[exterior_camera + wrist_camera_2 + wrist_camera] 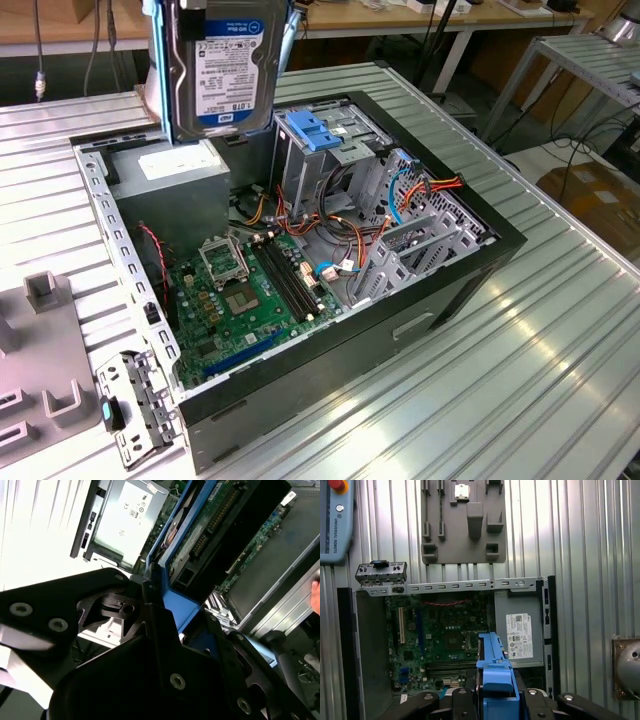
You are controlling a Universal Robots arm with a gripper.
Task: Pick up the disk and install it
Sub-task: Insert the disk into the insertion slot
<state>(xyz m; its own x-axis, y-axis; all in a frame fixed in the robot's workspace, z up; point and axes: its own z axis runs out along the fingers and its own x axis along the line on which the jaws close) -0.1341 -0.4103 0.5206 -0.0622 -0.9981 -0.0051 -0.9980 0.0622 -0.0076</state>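
one disk [222, 65] hangs upright above the open computer case [400, 330], long axis vertical, label facing the exterior view. its blue end tab is nearest the fingers [540, 705], which are clamped on its blue rails. inside the case sit a motherboard [240, 290], a power supply [170, 175] and a drive cage [345, 170].

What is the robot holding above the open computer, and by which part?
The pincer holds the disk, which hangs upright above the computer case. The pincer is clamped on the disk's blue-framed end, across the blue plastic rails.
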